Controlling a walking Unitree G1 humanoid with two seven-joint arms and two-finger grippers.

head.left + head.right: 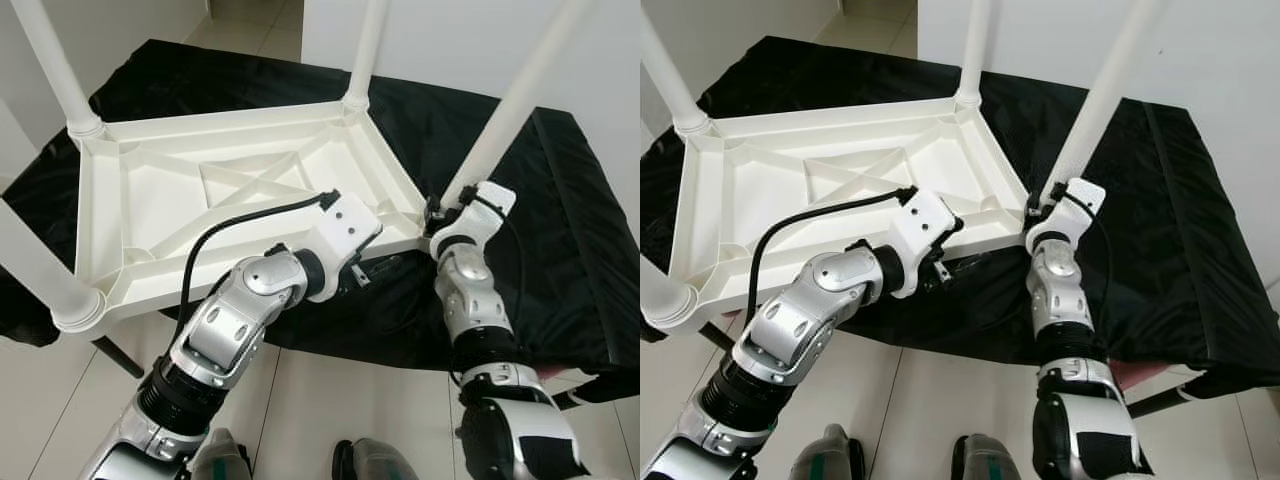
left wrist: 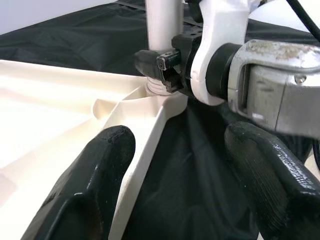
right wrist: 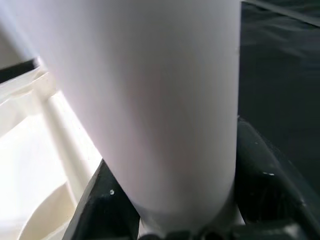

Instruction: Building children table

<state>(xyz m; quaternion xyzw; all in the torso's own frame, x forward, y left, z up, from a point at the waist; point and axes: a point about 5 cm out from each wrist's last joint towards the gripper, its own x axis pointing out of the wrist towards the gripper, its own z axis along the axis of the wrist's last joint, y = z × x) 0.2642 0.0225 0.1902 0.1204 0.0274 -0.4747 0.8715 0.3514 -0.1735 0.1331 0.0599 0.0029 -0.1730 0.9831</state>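
White children's table (image 1: 240, 190) upside down on my black-draped worktop (image 1: 560, 220), legs up, my right gripper (image 1: 436, 212) clamped round the near-right leg (image 1: 510, 110) at its socket, my left gripper (image 2: 175, 165) fingers apart astride the near frame rail (image 2: 145, 135) beside it

All 4 table legs (image 1: 520, 95) run off the top or left edge of the head views. The left gripper (image 1: 358, 272) has its fingers hidden under its own white wrist there. In the right wrist view the leg (image 3: 160, 110) is a close blur between both fingers (image 3: 265, 175).
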